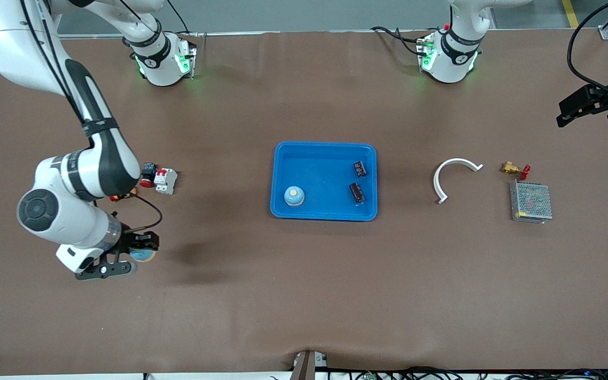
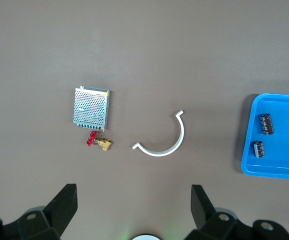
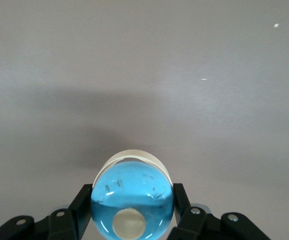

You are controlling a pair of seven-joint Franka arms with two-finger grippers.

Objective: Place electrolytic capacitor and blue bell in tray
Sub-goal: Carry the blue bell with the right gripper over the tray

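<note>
The blue tray lies mid-table. In it sit a blue bell and two black electrolytic capacitors. My right gripper is shut on a second blue bell and holds it above the bare mat toward the right arm's end. In the right wrist view the bell fills the gap between the fingers. My left gripper is open and empty, raised at the left arm's end. Its wrist view shows the tray's end and both capacitors.
A white curved clip, a brass valve with a red handle and a mesh power supply lie toward the left arm's end. A circuit breaker and small switches lie beside the right arm.
</note>
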